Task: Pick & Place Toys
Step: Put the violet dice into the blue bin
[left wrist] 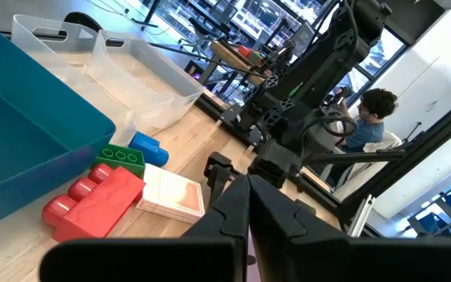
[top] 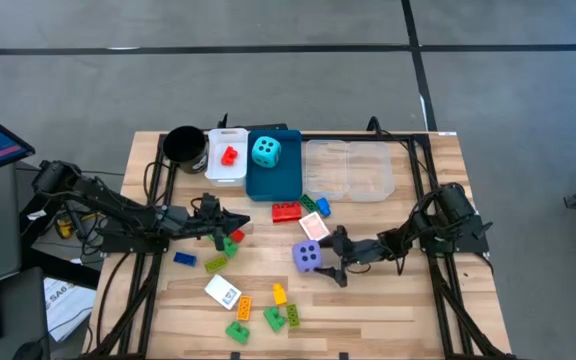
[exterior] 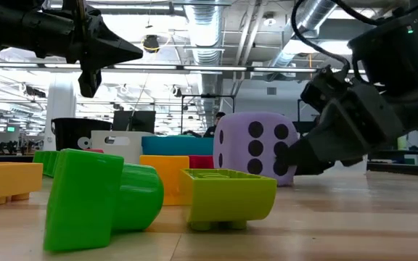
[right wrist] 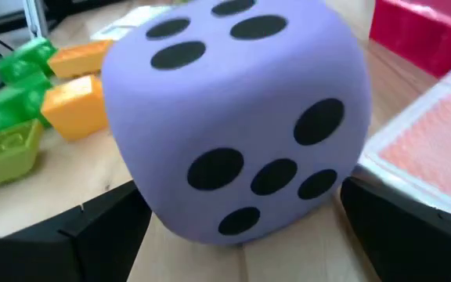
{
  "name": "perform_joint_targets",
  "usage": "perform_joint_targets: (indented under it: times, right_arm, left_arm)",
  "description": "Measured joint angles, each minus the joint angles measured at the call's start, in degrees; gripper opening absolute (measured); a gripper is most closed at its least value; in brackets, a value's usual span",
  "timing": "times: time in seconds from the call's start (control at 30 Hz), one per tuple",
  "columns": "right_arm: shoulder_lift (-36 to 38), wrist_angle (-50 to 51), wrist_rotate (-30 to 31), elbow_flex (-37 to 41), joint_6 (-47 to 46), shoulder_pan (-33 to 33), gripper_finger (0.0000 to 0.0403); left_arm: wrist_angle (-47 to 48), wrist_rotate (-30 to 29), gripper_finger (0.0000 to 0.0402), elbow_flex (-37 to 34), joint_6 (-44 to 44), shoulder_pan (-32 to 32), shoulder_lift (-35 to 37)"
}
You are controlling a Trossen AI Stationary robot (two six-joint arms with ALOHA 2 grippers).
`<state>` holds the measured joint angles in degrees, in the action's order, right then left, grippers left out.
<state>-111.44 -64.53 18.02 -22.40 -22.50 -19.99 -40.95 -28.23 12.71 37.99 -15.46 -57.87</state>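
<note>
The right pincer (top: 330, 262), wide around the purple die (top: 308, 256), could shove the soft foam away if it closes off-centre.

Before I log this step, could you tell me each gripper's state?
Left gripper: shut, holding nothing.
Right gripper: open, fingers either side of the purple die, not yet closed on it.

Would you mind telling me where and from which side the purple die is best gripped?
Grip the purple die across two opposite flat side faces, coming in level from the right, as the open right hand is already placed. The die sits flat on the table; a pink card lies close behind.
</note>
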Motion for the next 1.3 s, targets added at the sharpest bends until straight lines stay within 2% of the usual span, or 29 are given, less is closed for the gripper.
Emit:
perform_joint_targets:
  times: [0.6,0.8,1.3]
  right_arm:
    - [0.0,2.74,-0.02,-8.94,6.62,-6.6,0.04]
    - [0.0,5.69,-0.02,-9.84,6.66,-6.62,0.04]
    - [0.0,8.4,0.33,-9.85,13.53,-4.91,0.04]
  left_arm:
    - [0.0,0.0,0.0,0.0,0.0,0.0,0.0]
    - [0.0,0.0,0.0,0.0,0.0,0.0,0.0]
    - [0.0,0.0,0.0,0.0,0.0,0.0,0.0]
